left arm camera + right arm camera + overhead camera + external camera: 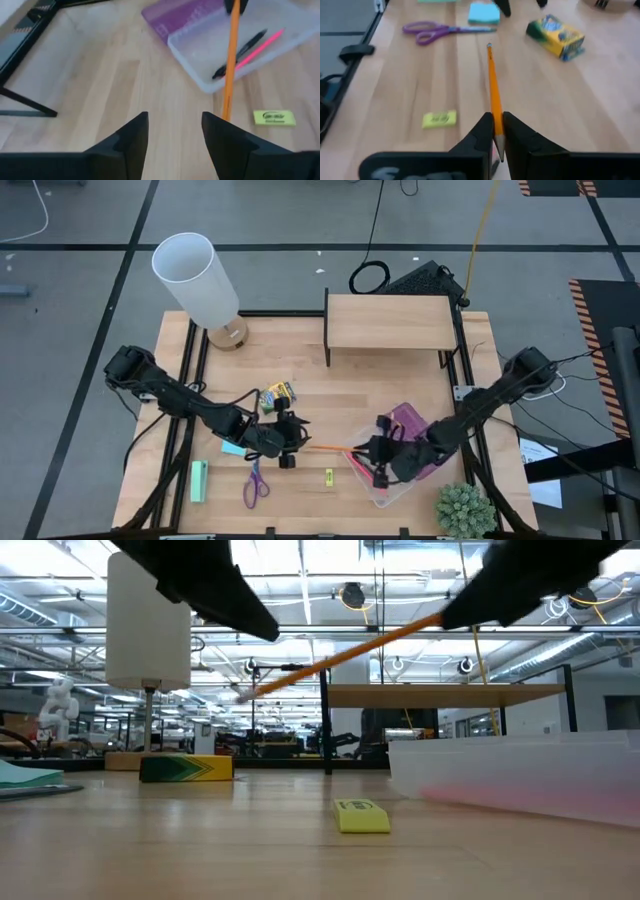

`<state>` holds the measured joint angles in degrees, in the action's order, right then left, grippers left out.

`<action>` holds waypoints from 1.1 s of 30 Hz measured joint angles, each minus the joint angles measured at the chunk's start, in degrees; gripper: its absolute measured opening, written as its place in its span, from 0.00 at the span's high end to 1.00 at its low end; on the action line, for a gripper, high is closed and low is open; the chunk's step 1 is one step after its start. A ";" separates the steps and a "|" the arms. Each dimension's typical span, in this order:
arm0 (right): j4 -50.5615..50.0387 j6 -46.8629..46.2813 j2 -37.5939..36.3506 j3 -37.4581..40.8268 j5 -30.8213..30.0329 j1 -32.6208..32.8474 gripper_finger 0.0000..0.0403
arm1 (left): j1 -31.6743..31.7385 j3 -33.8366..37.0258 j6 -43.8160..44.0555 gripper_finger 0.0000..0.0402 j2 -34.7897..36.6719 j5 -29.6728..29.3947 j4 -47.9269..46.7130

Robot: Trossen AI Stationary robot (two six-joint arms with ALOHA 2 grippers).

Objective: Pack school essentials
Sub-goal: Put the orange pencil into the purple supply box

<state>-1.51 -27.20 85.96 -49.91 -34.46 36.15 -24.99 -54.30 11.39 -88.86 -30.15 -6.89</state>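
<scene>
High view: purple-handled scissors [255,484] lie at the near left, beside the light-blue square note pad [232,447]. The left gripper [289,442] hovers released, with the yellow crayon box [279,394] just beyond it. The tiny yellow piece [328,476] lies mid-table. The right gripper [376,458] pinches the orange pencil [327,448] above the clear case [400,485] holding the pink pen [260,47] and black pen [239,54].

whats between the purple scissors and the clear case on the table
The small yellow piece lies on bare wood between the scissors and the clear case, clearest in the high view.
</scene>
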 joint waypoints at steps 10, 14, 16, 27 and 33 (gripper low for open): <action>-21.66 -17.97 -11.59 -0.08 0.00 7.54 0.95 | 0.00 -0.02 4.21 0.61 0.06 0.02 -4.24; -28.56 -23.90 -15.60 -0.09 0.16 10.41 0.95 | 0.00 -0.02 4.46 0.62 0.06 0.02 -4.50; -32.44 -26.81 -17.04 -0.09 1.42 11.71 0.95 | 0.00 -0.02 4.46 0.62 0.06 0.02 -4.56; -46.81 -40.32 -17.79 -0.14 9.08 14.63 0.95 | 0.79 -0.02 5.66 0.62 0.06 0.00 -4.39; -50.20 -43.87 -16.57 -0.15 6.40 14.59 0.95 | 1.56 -0.02 5.95 0.62 0.06 0.02 -4.39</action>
<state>-51.70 -71.07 69.39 -50.06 -28.06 50.74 -23.44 -54.33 17.34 -88.79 -30.13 -11.29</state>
